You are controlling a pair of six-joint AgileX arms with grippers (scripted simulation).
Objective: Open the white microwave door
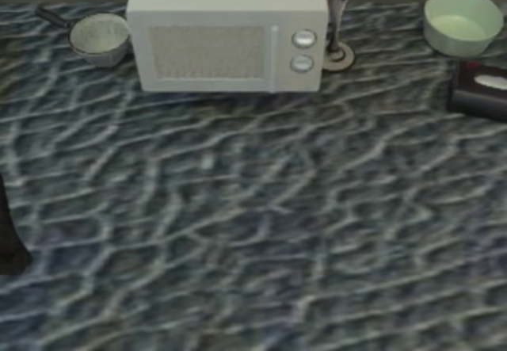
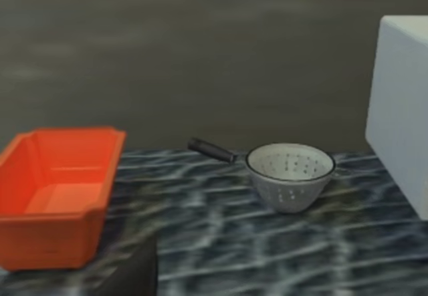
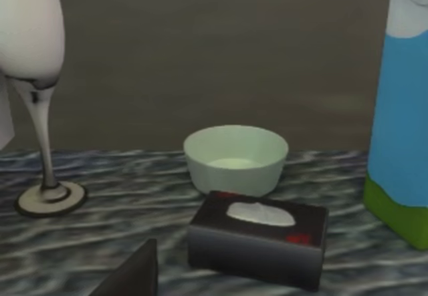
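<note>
- Right now the white microwave (image 1: 228, 30) stands at the far edge of the table (image 1: 253, 232), left of centre, its long axis running across the table from left to right and its front facing the near edge.
- Its body is a plain white box; the microwave door (image 1: 207, 52) lies flat and closed against the front, a white panel with a grey speckled mesh window that covers most of that face.
- Right of the door, on the same face, I see two round silver knobs (image 1: 303, 51), one above the other.
- Just left of the microwave sits a white colander (image 1: 100, 36) with a dark handle; further left, seen only from my left wrist, is an orange tub (image 2: 57, 196).
- Just right of the microwave stands a white long-stemmed glass (image 1: 339, 18); beyond it are a pale green bowl (image 1: 463, 22) and a dark tissue box (image 1: 480, 88).
- A blue and green carton (image 3: 401, 122) shows only in my right wrist view, beside the tissue box.
- Only part of one pincer is visible from above, at the left edge; each wrist view shows only a dark sliver, so I cannot tell whether either is apart or together.
</note>
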